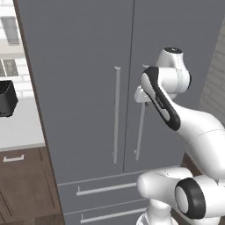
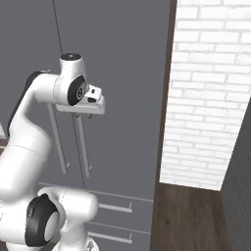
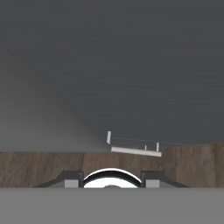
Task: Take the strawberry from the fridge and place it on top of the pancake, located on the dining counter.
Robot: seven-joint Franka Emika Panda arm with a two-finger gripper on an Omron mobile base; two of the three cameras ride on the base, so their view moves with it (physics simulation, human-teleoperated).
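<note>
The hand (image 2: pixel 82 115) is hanging right at the top of the fridge's right-door handle (image 1: pixel 140 132), pointing down along it; whether its fingers are gripping the bar or standing apart I cannot tell. The handle's long axis is running vertically, straight below the hand. The fridge (image 1: pixel 88 88) is standing with both doors shut, so the strawberry is presumably lying behind them, beyond the hand, hidden. Opening that door looks like the step in hand.
</note>
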